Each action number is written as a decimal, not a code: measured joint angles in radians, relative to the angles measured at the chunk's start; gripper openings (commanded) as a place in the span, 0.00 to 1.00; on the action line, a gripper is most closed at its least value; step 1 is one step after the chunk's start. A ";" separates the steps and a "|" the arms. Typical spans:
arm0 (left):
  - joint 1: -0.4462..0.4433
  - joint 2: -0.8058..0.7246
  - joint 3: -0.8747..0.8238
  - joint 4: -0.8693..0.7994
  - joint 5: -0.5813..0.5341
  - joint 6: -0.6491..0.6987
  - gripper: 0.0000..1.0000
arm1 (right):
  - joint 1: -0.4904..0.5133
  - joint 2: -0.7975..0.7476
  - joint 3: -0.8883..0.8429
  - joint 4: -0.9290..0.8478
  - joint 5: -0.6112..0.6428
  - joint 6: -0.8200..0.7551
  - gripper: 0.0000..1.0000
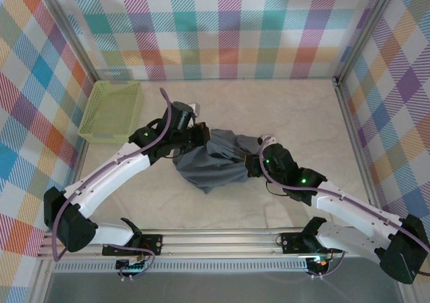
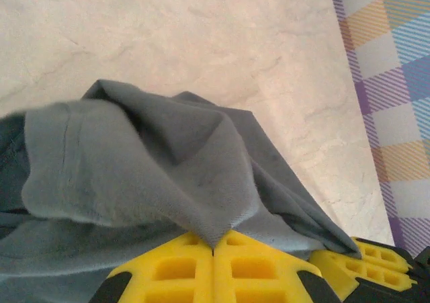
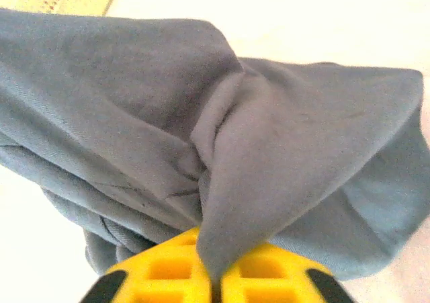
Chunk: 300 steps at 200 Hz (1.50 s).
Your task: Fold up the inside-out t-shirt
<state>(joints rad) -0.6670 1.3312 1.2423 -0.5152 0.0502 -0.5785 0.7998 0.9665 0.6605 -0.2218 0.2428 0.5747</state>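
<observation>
- In the middle of the table [image 1: 289,108], the inside-out t-shirt [image 1: 215,163] lies bunched in a heap between your two arms, right of the lime-green basket [image 1: 111,111];
- your left gripper [image 2: 213,252] is pinched tight on a peak of cloth at the heap's left; your right gripper [image 3: 213,279] is clamped on a fold at its right;
- both pinches look shallow; pull apart hard and one may slip, or layers caught together may stop the shirt spreading;
- you have no brand, label or writing to read.

No legible text, labels or numbers; small circuit board [image 1: 132,265] possibly carries print, too tiny to read.
</observation>
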 measured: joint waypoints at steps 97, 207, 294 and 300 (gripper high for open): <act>0.057 0.196 0.000 -0.009 -0.027 -0.001 0.00 | 0.096 0.156 0.078 -0.116 -0.005 -0.174 0.33; 0.057 0.158 0.006 -0.009 -0.005 -0.006 0.00 | 0.158 0.511 0.238 0.173 -0.117 -0.233 0.42; 0.057 0.132 0.019 -0.019 -0.010 -0.009 0.00 | 0.158 0.601 0.316 0.173 -0.019 -0.254 0.11; 0.057 0.132 0.019 -0.023 -0.011 -0.008 0.00 | 0.158 0.590 0.316 0.168 -0.019 -0.255 0.10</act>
<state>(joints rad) -0.6098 1.4628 1.2617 -0.5385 0.0391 -0.5869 0.9573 1.5566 0.9764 -0.0540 0.2241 0.3199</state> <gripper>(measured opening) 0.048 0.120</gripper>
